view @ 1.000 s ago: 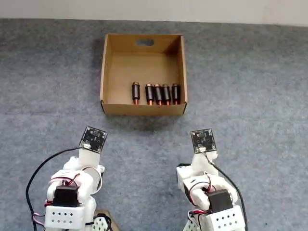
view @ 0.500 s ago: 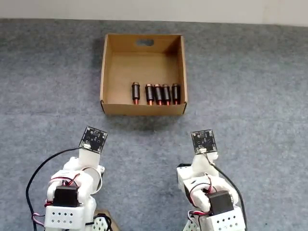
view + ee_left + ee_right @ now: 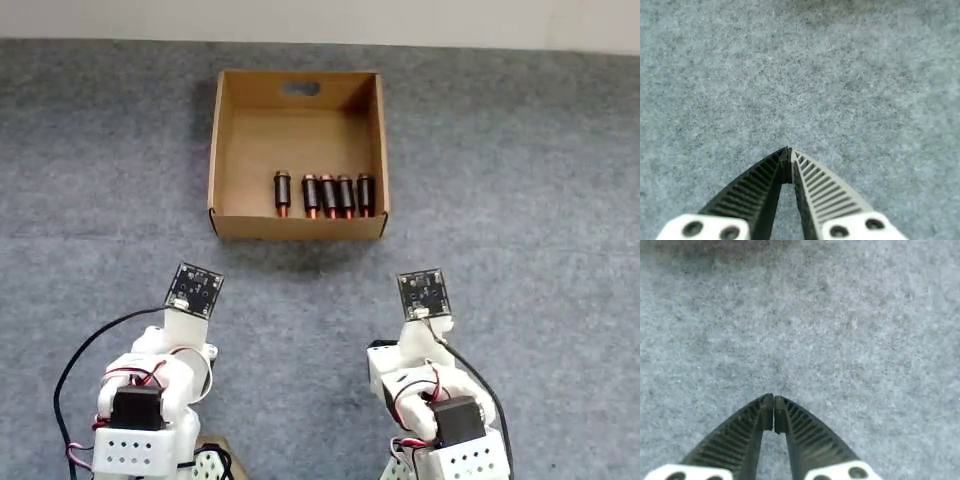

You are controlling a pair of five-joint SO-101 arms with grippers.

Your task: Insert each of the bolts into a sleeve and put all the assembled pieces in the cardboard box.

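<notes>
We see grey carpeted bench [image 3: 110, 150]. Open cardboard box [image 3: 297, 228] sits toward far side. One arm [image 3: 150, 390] and second arm [image 3: 440, 400] rest at near edge, well apart from box. Left end effector [image 3: 789, 155] clenched, tips touching, over carpet. Right end effector [image 3: 773, 402] clenched likewise. Five assembled pieces [image 3: 328, 196], dark sleeves on copper bolts, lie in row inside box along near wall, leftmost slightly apart.
</notes>
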